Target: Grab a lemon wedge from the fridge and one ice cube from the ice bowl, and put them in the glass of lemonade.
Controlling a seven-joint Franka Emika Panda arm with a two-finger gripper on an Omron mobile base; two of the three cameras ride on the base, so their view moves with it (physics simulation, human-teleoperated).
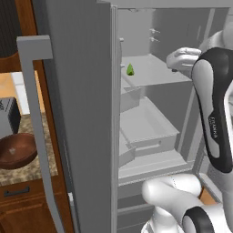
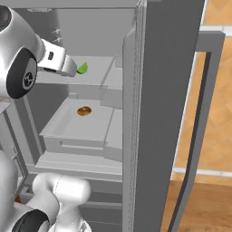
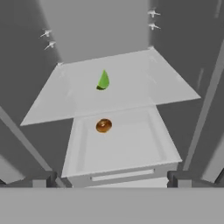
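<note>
While the fridge (image 1: 82, 113) stands with its doors swung wide, the arm (image 1: 216, 113), lettered FRANKA on its dark link, reaches inside. Left of the fridge, the ice bowl (image 1: 16, 150) rests on the counter. The gripper (image 3: 112, 179) hangs with fingers spread, holding nothing. The lemon wedge (image 3: 103, 81) lies on the upper shelf, farther in, apart from the fingertips (image 3: 43, 179). An orange lump (image 3: 103, 126) sits in the drawer below.

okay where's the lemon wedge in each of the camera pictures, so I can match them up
Left base view: lemon wedge upper middle, on the fridge's upper shelf.
Right base view: upper left, same shelf, just right of the arm.
Hand view: above centre, on that shelf.
Shared landmark in the right base and hand views: the orange lump in the tray below the wedge.
</note>
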